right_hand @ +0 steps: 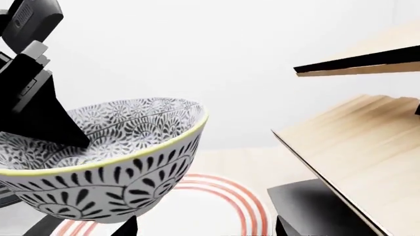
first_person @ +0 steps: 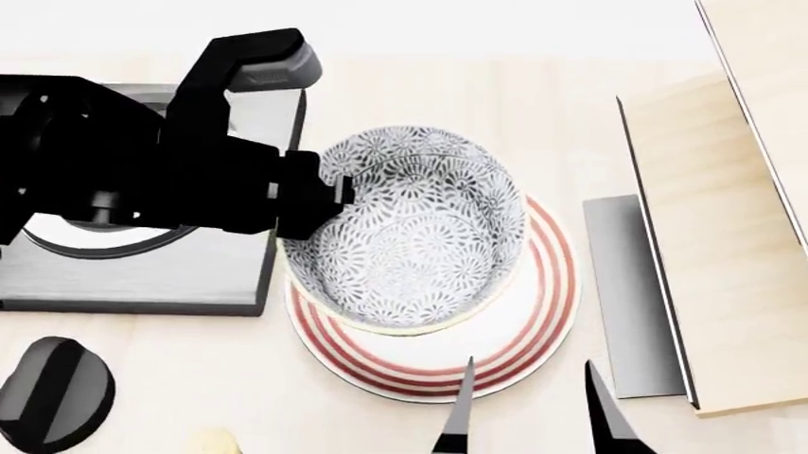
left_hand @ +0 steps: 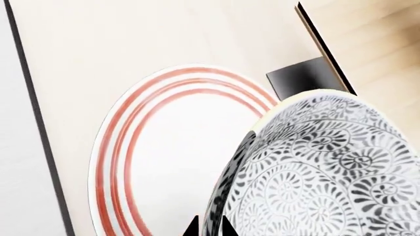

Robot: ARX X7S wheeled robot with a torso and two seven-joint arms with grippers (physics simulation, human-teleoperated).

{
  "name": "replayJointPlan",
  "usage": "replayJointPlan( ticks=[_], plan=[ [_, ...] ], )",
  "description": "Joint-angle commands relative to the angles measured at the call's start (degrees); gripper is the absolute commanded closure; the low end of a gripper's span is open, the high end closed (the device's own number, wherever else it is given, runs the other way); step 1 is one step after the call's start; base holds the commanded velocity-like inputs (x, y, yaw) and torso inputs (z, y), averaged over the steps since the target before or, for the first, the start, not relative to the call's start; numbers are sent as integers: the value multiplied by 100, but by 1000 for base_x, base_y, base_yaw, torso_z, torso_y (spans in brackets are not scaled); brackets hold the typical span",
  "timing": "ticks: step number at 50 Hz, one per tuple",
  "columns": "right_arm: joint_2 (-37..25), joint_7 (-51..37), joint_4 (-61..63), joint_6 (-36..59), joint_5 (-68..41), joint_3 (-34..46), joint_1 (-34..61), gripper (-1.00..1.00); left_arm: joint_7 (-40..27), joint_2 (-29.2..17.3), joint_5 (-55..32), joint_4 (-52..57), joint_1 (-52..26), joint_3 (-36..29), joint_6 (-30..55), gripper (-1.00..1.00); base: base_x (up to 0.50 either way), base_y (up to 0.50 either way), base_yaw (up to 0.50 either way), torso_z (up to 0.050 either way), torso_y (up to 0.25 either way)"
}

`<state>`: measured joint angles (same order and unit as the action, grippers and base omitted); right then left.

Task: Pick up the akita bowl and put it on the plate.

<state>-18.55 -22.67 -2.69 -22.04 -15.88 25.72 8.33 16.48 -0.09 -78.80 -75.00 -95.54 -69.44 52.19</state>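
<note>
Hanging tilted above the plate (first_person: 536, 326), the akita bowl (first_person: 417, 232) is clamped at its nine o'clock rim by the left gripper (first_person: 331, 203). Pickup looks done; lowering and release remain. The right gripper (first_person: 531, 416) waits with its fingers apart at the plate's five o'clock.

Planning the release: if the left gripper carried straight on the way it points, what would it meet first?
Probably the plate, right beneath the akita bowl the left gripper holds; depth is unclear.

akita bowl (left_hand: 328, 167) tilted — over plate (left_hand: 170, 162), wooden surface (left_hand: 131, 39)
</note>
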Motion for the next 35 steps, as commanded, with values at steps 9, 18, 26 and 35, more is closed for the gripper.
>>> replayJointPlan(
  ticks=[9,18,26,35],
  plan=[
    [6,3,-74,-26,-12,25,25,-100,-32,8,1034,2,56,1606,-98,100,0,0,0,0,0],
    [-4,3,-77,-34,-29,29,26,-100,-411,8,349,3,27,843,-596,100,0,0,0,3,-92],
    [-13,-6,-64,-42,-34,37,12,-100,-98,7,686,2,60,1499,-220,100,-1,0,0,8,-102],
    [-42,-37,80,-20,-22,56,-32,-100,-157,8,270,42,49,609,-652,100,0,0,0,0,0]
  ],
)
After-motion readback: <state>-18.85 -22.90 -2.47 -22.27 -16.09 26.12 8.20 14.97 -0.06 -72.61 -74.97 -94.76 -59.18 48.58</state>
